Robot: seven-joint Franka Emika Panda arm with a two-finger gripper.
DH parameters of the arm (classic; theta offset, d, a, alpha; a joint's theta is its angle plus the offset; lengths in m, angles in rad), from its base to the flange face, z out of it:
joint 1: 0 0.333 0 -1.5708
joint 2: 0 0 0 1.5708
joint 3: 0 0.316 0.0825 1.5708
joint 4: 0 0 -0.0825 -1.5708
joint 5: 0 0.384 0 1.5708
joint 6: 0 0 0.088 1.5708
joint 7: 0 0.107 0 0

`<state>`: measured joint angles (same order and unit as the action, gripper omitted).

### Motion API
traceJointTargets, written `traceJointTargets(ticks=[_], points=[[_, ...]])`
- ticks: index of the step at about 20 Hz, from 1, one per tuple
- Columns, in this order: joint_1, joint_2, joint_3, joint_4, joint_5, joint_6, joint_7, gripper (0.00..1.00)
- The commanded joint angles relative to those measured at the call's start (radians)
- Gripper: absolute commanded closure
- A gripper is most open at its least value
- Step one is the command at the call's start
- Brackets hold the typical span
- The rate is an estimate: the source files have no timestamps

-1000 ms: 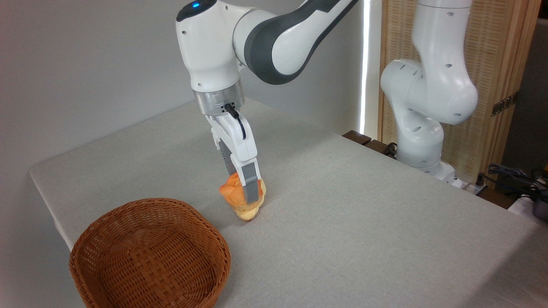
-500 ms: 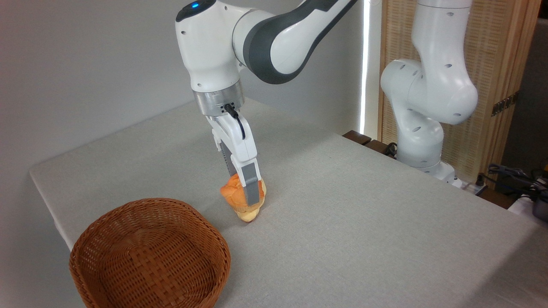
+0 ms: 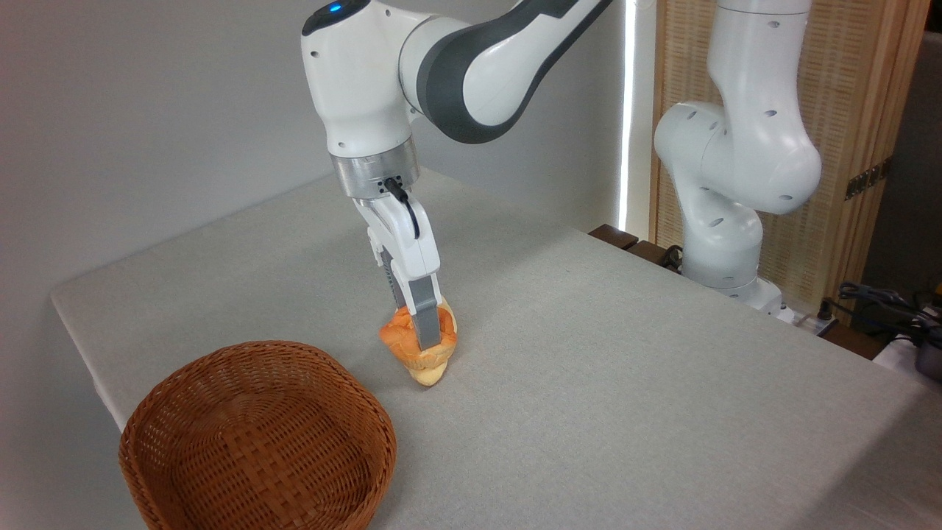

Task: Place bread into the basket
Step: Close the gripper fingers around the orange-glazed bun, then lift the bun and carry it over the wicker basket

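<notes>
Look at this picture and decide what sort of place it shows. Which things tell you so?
Probably a robotics lab or test room, not a kitchen. A white robot arm is mounted beside a cloth-covered table, loose cables lie at the right, and only a bun and a basket are set out.

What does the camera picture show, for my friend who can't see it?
A white robot arm's hand pinches a small orange-brown bread bun at the grey table. An empty round wicker basket sits near the front left, apart from the bun.
</notes>
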<state>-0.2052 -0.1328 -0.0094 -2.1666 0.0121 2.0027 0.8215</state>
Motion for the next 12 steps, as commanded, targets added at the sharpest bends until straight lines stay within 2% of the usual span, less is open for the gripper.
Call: traceJointTargets(ticks=[1,12], points=[[-0.005,-0.005,0.005,-0.007,0.016,0.022,0.013,0.41],[0.009,-0.013,0.023,0.099,-0.001,0.021,-0.008,0.39]])
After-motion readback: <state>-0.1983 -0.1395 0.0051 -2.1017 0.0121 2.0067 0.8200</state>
